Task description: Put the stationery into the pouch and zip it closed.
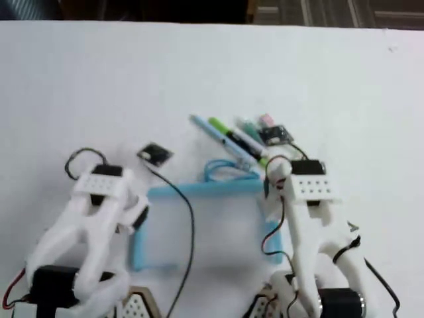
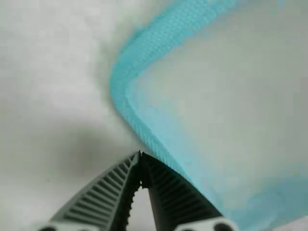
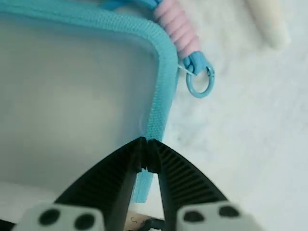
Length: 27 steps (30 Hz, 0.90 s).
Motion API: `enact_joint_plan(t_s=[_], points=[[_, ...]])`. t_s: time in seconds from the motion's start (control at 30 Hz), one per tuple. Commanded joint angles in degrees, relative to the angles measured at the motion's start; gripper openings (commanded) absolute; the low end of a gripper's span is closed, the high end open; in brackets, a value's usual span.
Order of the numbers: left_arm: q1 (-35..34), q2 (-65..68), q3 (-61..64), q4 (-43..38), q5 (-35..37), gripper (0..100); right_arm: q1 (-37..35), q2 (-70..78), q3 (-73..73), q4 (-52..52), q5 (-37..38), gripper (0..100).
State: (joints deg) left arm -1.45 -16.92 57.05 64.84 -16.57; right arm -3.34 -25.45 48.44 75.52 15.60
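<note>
A translucent pouch (image 1: 212, 225) with a blue fabric border lies flat between the two arms. Several pens (image 1: 232, 138) lie fanned on the table just beyond its far right corner. My left gripper (image 2: 140, 158) is shut, its tips meeting right against the pouch's blue edge (image 2: 126, 108) at the left side (image 1: 140, 215). My right gripper (image 3: 146, 143) is shut on the pouch's right edge (image 3: 161, 91), and the blue strip runs on between its fingers. The ring-shaped zipper pull (image 3: 199, 82) hangs at the corner beside a pink ribbed piece (image 3: 177, 26).
Two small black boards (image 1: 154, 154) (image 1: 275, 136) with black cables lie near the pouch; one cable crosses its top. A blue cord loop (image 1: 222, 172) rests at the far edge. The far half of the white table (image 1: 199, 66) is bare.
</note>
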Motion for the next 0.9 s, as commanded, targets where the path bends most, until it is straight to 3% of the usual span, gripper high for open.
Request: enact_joint_plan(t_s=[0.0, 0.23, 0.43, 0.6, 0.87], points=[[-4.0, -1.6, -3.2, -3.3, 2.6, 2, -0.7, -1.7, -0.2, 2.5, -0.4, 1.8], [-5.8, -1.6, -3.6, -5.6, 2.7, 2, -3.1, -1.8, -0.7, 2.1, -6.9, 1.8], [-10.9, -2.0, -1.8, -0.4, 0.9, 2, 5.6, -1.8, -1.8, 0.3, -4.0, 1.7], [-13.8, -3.1, 3.1, -4.7, 0.9, 2, 9.5, -1.2, -0.8, -1.7, -0.6, 1.7], [-1.6, -4.0, 3.1, -4.4, 1.1, 2, 8.3, -0.9, 9.9, -18.2, 0.3, 1.7]])
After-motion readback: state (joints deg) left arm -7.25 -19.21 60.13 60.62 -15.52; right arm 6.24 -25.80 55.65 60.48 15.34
